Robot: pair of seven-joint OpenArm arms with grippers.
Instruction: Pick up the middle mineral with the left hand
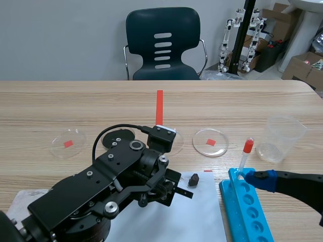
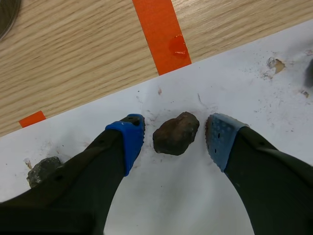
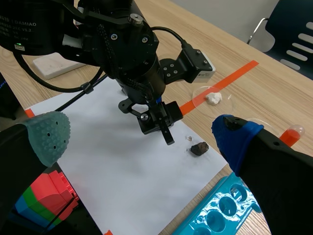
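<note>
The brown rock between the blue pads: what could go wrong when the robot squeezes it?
The lumpy brown mineral sits between the open pads of the left gripper, touching neither. Its uneven sides could make it twist or pop out as the pads close. The small grey stone lies beside one finger and might get nudged across the white paper sheet.

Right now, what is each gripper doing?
Left gripper: open, straddling the middle rock, not gripping it.
Right gripper: open, empty.
</note>
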